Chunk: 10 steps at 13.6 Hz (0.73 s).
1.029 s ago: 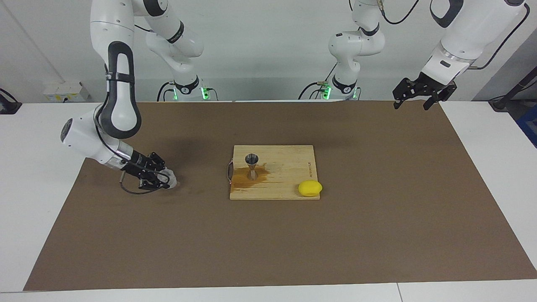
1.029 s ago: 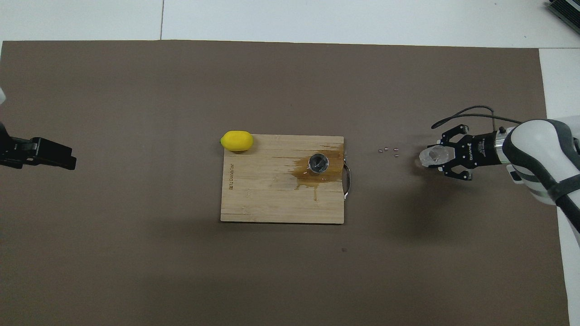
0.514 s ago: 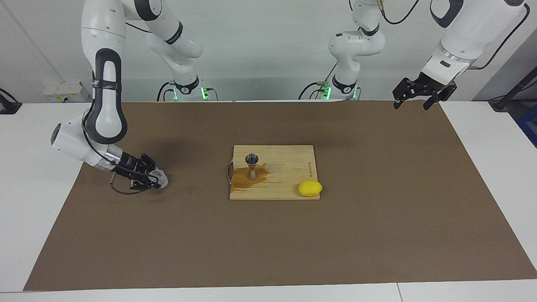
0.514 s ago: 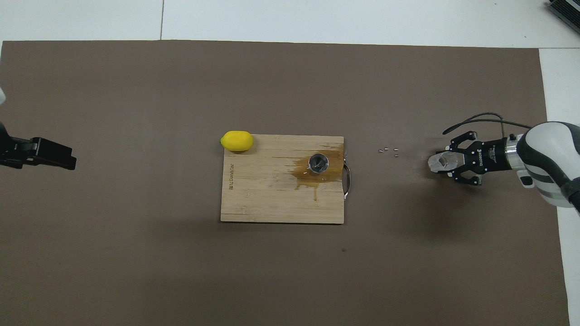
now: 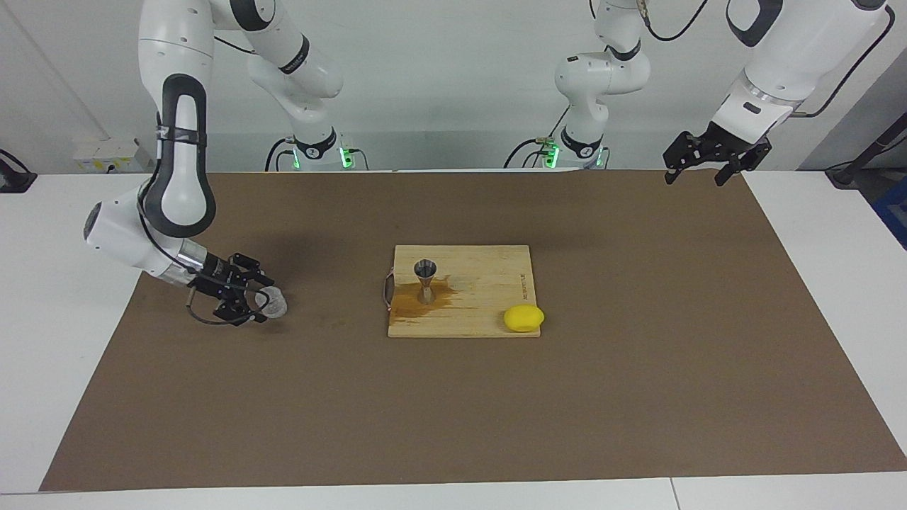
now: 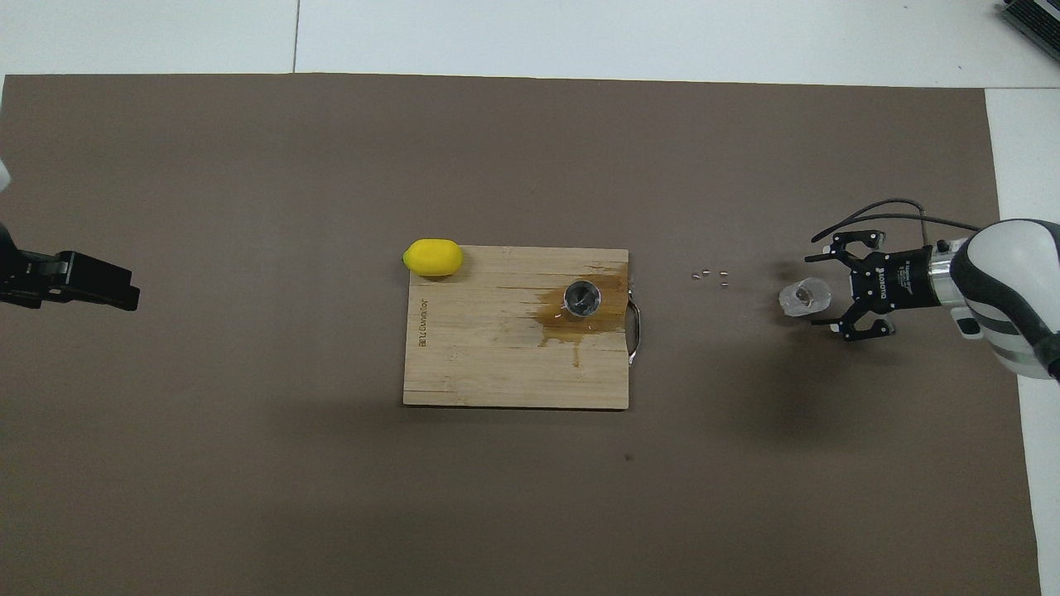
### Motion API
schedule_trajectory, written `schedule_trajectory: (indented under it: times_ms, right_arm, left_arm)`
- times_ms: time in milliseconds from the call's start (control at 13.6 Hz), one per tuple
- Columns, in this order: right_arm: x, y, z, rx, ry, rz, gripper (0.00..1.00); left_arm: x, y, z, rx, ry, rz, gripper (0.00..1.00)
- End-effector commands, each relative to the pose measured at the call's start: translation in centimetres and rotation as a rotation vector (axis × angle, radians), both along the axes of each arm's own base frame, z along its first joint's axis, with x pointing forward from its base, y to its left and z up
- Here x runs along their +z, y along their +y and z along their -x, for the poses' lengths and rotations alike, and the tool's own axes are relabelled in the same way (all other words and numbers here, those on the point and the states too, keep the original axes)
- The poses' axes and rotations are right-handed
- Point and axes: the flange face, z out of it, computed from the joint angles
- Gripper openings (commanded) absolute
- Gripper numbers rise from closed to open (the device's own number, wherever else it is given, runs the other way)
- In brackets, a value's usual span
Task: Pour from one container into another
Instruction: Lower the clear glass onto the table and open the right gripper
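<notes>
The clear plastic cup (image 6: 804, 297) stands on the brown mat (image 6: 248, 463) toward the right arm's end of the table, well apart from the cutting board (image 6: 497, 364). The right gripper (image 6: 830, 296) sits low at the cup with its fingers spread wide; the cup lies at the mouth of that spread, and neither finger appears to press on it, so the gripper holds nothing. From the facing view the cup (image 5: 273, 303) rests on the mat just at the fingertips of the right gripper (image 5: 256, 305).

The metal jigger (image 5: 425, 279) stands upright on the board, at the end toward the right arm, in the middle of a brown wet stain (image 6: 571, 323) that runs across the wood. A few small pale bits (image 6: 710, 276) lie on the mat between the board and the cup. A lemon (image 6: 432, 257) sits at the board's corner toward the left arm.

Judging from the stain and the cup set down away from the board, the pouring looks finished, with some liquid spilled; what seems left is only for the right arm to pull clear. The left gripper (image 5: 703, 164) waits in the air over the mat's edge at its own end, fingers apart and empty.
</notes>
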Motion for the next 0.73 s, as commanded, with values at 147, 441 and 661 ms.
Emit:
schedule_trajectory:
  times_ms: [147, 441, 661]
  right_arm:
    - [6.5, 3.0, 1.2, 0.212, -0.09, 0.124, 0.99]
    - [9.0, 10.6, 1.6, 0.797, -0.228, 0.228, 0.99]
    - [13.8, 15.4, 1.4, 1.161, -0.34, 0.377, 0.99]
  left_arm:
    - [0.2, 0.2, 0.5, 0.001, 0.004, -0.022, 1.0]
    - [0.2, 0.2, 0.6, 0.001, 0.006, -0.022, 1.0]
    - [0.2, 0.2, 0.5, 0.001, 0.004, -0.022, 1.0]
